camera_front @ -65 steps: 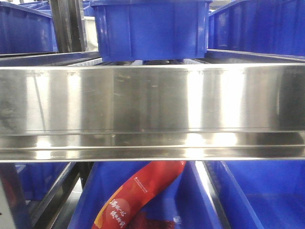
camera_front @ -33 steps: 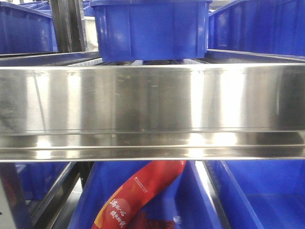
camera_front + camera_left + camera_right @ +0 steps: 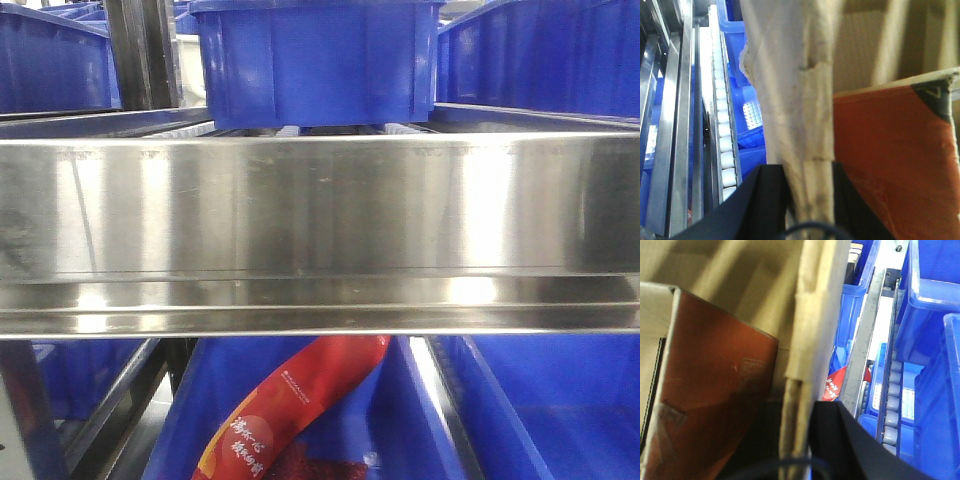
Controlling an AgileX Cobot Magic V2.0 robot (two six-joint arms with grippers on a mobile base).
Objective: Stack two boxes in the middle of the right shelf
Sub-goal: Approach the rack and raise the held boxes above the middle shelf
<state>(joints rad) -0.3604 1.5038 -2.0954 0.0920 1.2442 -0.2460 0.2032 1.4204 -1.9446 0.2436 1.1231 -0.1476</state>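
Two grips, one per arm, both clenched on cardboard.

Left fingers [image 3: 762, 205]: closed across a thin upright wall of the box [image 3: 790, 100], one finger on each face. Right fingers [image 3: 840, 440]: likewise pinching a wall of the same brown box [image 3: 815, 315]; inner finger dim in shadow, so closure judged rather than plainly seen.

Just inside each grip: a red-orange carton [image 3: 890, 165], leaning within the box. Outside the grips: white rollers [image 3: 722, 125] and blue bins [image 3: 930, 300], close alongside.

Ahead, in the front view: broad steel lip of the shelf [image 3: 320, 210], a blue bin [image 3: 320, 60] above it and a red packet [image 3: 290, 400] below. No box in that view.

Hazards, as judged:
- Tearing or folding of the wrinkled wall under a pinch on thin cardboard.
- Tilting of the box through uneven lift between arms.
- Striking the shelf lip or neighbouring bins for want of clearance.

Hidden or unclear: box underside, its height against the lip, the second box, the landing spot on the shelf, the far ends of both grips.
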